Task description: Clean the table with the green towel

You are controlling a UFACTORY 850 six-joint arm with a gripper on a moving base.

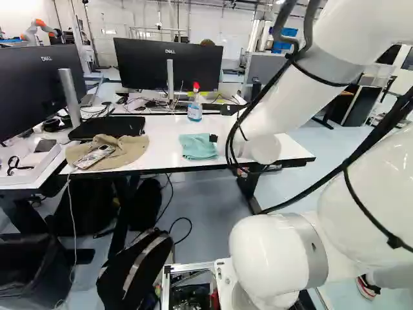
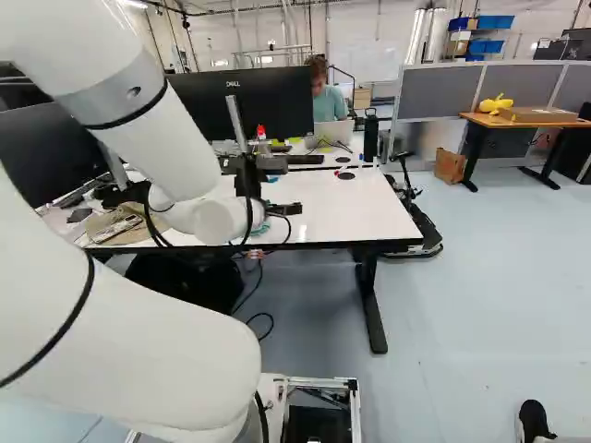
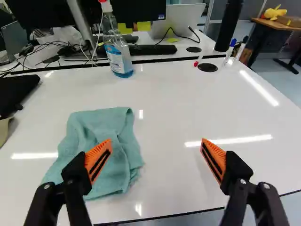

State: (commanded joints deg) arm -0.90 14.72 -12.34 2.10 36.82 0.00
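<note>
In the right base view my gripper (image 2: pixel 284 187) is over the white table (image 2: pixel 346 208), its two fingers spread wide. The wrist view shows the gripper (image 3: pixel 156 142) open with part of the towel and bare tabletop between its orange pads. One finger overlaps the middle of the green towel (image 3: pixel 106 129) in that view; whether they touch I cannot tell. Loosely folded, the towel (image 1: pixel 197 150) lies near the table's front edge, largely hidden by the arm in the right base view. A spray bottle (image 3: pixel 117 52) with blue liquid and a red top stands upright beyond it.
A beige cap (image 1: pixel 116 153) and a black flat case (image 1: pixel 110 127) lie on the table, left of the towel in the left base view. Monitors (image 1: pixel 169 64) stand behind. A black backpack (image 1: pixel 134 268) is on the floor. Another robot (image 1: pixel 37 29) stands far back.
</note>
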